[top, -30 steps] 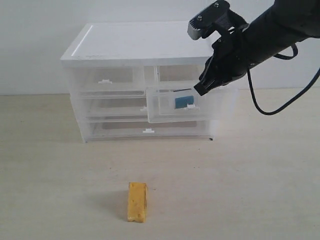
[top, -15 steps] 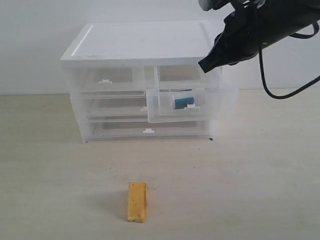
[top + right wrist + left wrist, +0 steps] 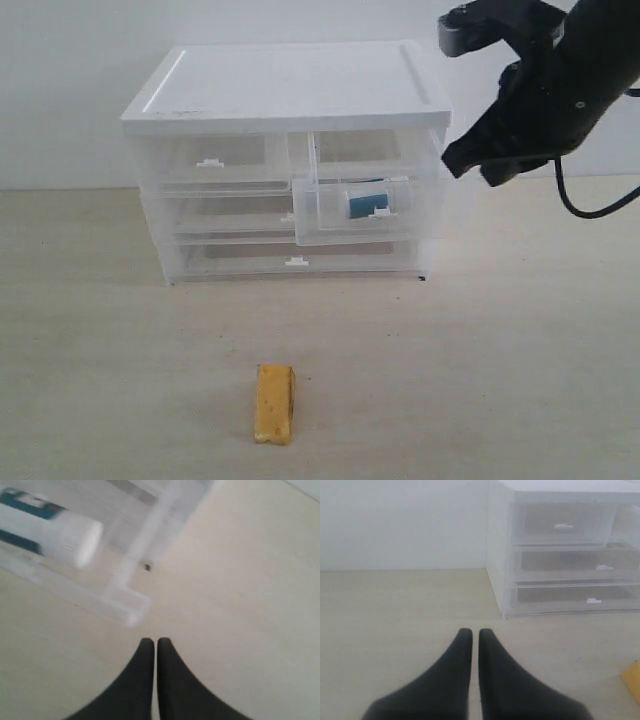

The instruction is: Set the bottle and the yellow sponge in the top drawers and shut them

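Bottle (image 3: 365, 203) in protruding top drawer (image 3: 330, 230) | yellow sponge (image 3: 274, 403) well apart from cabinet (image 3: 290, 85)

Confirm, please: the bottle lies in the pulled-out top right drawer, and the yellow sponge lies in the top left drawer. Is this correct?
Not quite. The yellow sponge is not in the top left drawer; it lies on the table in front of the cabinet, as the exterior view shows. The bottle does lie in the pulled-out top right drawer.
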Available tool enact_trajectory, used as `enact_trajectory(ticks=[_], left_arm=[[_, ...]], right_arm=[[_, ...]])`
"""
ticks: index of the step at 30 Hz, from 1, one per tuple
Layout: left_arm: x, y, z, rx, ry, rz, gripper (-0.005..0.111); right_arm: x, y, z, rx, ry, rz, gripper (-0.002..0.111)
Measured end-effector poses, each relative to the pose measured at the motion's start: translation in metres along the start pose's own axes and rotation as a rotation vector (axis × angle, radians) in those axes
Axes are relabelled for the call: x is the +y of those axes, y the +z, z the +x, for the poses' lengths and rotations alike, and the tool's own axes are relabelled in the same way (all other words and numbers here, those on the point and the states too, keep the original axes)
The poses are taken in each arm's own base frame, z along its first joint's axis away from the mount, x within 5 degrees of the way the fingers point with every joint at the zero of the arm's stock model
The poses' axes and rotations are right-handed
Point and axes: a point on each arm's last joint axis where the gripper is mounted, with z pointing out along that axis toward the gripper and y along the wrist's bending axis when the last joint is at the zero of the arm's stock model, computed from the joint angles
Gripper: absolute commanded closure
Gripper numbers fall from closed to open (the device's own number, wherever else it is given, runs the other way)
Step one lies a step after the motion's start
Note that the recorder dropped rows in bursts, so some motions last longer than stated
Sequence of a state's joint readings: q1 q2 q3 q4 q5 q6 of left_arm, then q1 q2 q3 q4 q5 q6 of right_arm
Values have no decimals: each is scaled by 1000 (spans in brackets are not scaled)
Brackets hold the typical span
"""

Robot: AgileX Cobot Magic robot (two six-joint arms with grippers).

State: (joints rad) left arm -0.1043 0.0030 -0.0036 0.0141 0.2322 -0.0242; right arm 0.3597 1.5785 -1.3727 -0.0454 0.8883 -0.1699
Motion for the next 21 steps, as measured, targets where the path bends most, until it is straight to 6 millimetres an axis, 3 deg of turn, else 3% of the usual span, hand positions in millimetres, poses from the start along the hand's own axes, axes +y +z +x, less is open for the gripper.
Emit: enact_trajectory(ticks=[5, 14, 21], left_arm=[[0, 0, 0, 0, 0, 0, 102], [0, 0, 0, 0, 0, 0, 102], [0, 0, 0, 0, 0, 0, 102]], right_arm=[[-12, -12, 9, 45, 118, 144, 108], [8, -22, 29, -120, 255, -13, 108], [61, -2, 40, -139, 103, -132, 108]])
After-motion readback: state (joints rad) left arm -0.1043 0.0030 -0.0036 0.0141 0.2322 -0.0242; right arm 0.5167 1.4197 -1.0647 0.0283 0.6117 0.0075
